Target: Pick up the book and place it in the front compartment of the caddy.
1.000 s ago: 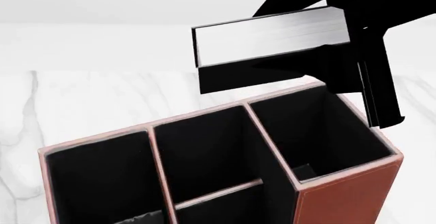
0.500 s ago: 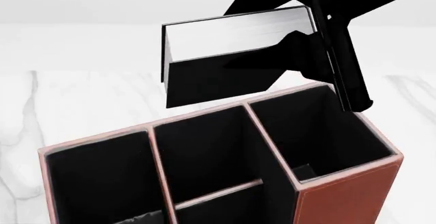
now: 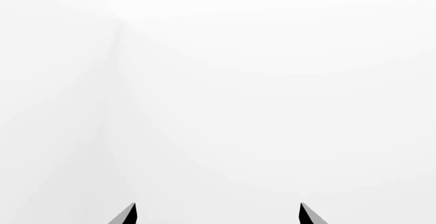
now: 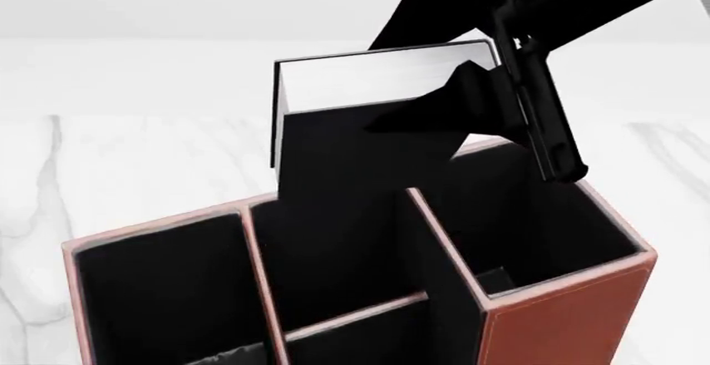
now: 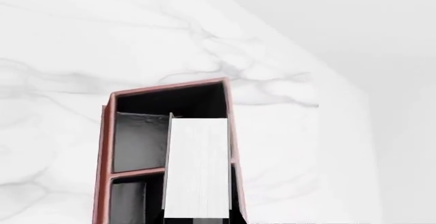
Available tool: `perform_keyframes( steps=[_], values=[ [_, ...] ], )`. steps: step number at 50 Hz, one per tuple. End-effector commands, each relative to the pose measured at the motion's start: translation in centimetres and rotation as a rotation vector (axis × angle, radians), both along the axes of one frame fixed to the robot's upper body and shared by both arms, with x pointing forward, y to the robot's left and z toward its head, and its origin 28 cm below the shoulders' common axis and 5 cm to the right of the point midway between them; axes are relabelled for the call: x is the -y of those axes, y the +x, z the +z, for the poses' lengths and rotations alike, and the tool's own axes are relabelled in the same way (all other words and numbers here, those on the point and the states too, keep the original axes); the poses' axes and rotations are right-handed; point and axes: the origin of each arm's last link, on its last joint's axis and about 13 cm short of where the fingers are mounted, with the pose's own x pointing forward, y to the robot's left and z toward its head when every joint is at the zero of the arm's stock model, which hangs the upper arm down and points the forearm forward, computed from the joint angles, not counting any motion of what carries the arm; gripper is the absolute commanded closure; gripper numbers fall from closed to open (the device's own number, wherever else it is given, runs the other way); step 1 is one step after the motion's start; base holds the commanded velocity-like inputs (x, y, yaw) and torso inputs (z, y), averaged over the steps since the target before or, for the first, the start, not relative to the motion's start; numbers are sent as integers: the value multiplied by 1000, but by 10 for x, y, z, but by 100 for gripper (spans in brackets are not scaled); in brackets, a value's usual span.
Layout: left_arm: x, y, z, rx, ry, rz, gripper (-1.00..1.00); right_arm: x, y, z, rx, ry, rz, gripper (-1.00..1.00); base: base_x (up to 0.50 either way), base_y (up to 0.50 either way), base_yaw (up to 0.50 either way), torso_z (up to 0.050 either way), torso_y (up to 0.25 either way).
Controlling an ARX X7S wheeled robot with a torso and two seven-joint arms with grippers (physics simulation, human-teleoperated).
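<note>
Right gripper (image 4: 505, 103) has the book (image 4: 367, 132) pinched at its right end, jaws clamped on it. The book hangs over the back of the caddy (image 4: 554, 315), white page edge up, lower edge just hiding the back rim of the middle back cell. It's tilted a bit, with the free left end lower than the gripped end. The wrist view looks straight down the page edge (image 5: 197, 168) into the caddy, and the book seems lined up along one wall of a cell there.

Left gripper (image 3: 216, 215) only shows two fingertips, well apart, nothing between them, pointing at blank white. It's out of the way.

How I'd do this step: the task wants the front compartment, and judging from the head view the book is over a back cell, so I'd check which cell counts as front before committing. The cell nearest the camera, in front of the low cross divider (image 4: 355, 315), looks shallower front to back, so the book has to go in parallel to that divider. Level the book first so both bottom corners clear the rim together, keep it off the thin dividers, then lower slowly and only let go once the bottom is well inside. Drop it early and I reckon it tips against a divider or falls outside.

The caddy sits on a marble bench (image 4: 133, 157); I can't tell how close to any edge.
</note>
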Motion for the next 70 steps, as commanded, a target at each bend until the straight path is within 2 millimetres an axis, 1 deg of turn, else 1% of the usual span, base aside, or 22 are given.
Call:
perform_keyframes(
  steps=[1,12,20,26,50,70],
  values=[
    [0,0,0,0,-2,1,-100,1,7,-3,-9,7,-10,100,0,0,0,0,0],
    [0,0,-2,-2,-3,1,-100,-2,18,-14,-24,-4,-23,100,0,0,0,0,1],
    [0,0,-2,-1,-3,1,-100,-7,21,-22,-59,-13,-1,100,0,0,0,0,1],
    [-1,0,-2,-3,-4,4,-100,-9,21,-24,-80,-9,9,100,0,0,0,2,2],
    [-2,0,-2,-3,-8,7,-100,-7,25,-35,-135,-34,5,100,0,0,0,0,1],
    [-1,0,-3,-4,-9,8,-100,-15,38,-53,-162,-56,-3,100,0,0,0,1,1]
  ],
)
